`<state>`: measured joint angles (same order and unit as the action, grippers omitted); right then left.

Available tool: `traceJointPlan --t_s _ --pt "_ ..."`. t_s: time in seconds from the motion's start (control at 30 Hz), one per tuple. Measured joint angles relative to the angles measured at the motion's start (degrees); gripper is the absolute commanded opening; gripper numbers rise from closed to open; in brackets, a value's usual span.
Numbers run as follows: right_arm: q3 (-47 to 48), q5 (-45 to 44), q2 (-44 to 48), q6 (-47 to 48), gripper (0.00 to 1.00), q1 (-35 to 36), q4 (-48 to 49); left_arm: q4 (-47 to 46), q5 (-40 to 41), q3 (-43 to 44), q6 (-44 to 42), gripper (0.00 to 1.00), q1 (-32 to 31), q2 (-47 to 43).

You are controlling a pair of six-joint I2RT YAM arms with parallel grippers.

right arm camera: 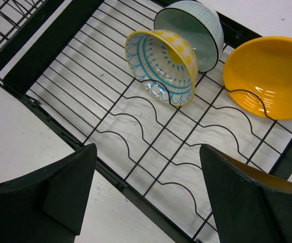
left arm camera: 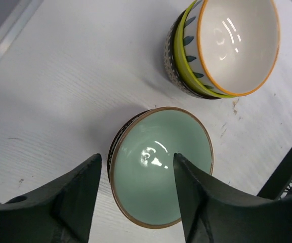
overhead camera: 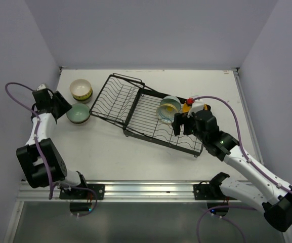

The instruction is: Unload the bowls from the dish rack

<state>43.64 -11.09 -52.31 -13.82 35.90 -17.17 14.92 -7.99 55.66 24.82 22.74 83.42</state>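
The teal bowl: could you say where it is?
Top view: the teal bowl sits left of the dish rack, beside the stacked bowls, under the left gripper.

Bright, even overhead light, white table (overhead camera: 135,152) slightly washed out. Soft faint shadows under dish rack (overhead camera: 151,121). Small glare spots inside teal bowl (left arm camera: 146,177) and cream-lined bowl (left arm camera: 237,45). Wrist views sharp mid-frame; right gripper (right arm camera: 147,149) fingers (right arm camera: 39,197) close to lens blur, go dark.

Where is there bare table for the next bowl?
Bare tabletop lies between the teal bowl, the dish rack and the table's near edge. Crowded: the far-left corner around the stacked bowls and left hand; the rack's right end under the right hand.
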Motion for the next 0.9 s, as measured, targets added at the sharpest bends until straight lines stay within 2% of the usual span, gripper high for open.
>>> traceJointPlan --t_s 0.1,0.13,0.23,0.3,0.4,0.6,0.77,0.9 --pt "0.1 -0.5 0.0 0.1 0.87 -0.4 -0.1 0.2 1.9 0.0 -0.6 0.74 -1.3 -4.9" --pt "0.1 -0.9 0.0 0.2 0.87 -0.7 -0.1 0.1 2.4 0.0 -0.9 0.81 -2.1 -6.9" --pt "0.3 -1.4 -0.6 0.2 0.86 -1.5 -0.1 -0.7 4.0 0.0 -2.2 0.91 -5.0 -12.2" --pt "0.6 -1.4 -1.8 0.2 0.85 -1.9 0.0 -0.9 5.0 0.0 -3.2 0.93 -7.3 -15.1" --pt "1.2 -1.4 -4.8 0.2 0.78 -2.2 0.0 -1.3 5.9 -0.1 -4.2 1.0 -10.3 -17.9" --pt "2.5 -1.5 -9.0 0.2 0.74 -2.5 0.1 -1.7 7.4 -0.2 -6.2 1.0 -14.2 -21.2" --pt "6.7 -1.9 -13.5 1.0 0.67 -3.3 0.7 -2.4 8.5 -0.7 -7.5 0.91 -18.6 -25.0" --pt "8.7 -1.9 -17.9 1.7 0.63 -3.4 2.7 -3.1 9.4 -1.1 -8.1 0.96 -23.4 -27.6"
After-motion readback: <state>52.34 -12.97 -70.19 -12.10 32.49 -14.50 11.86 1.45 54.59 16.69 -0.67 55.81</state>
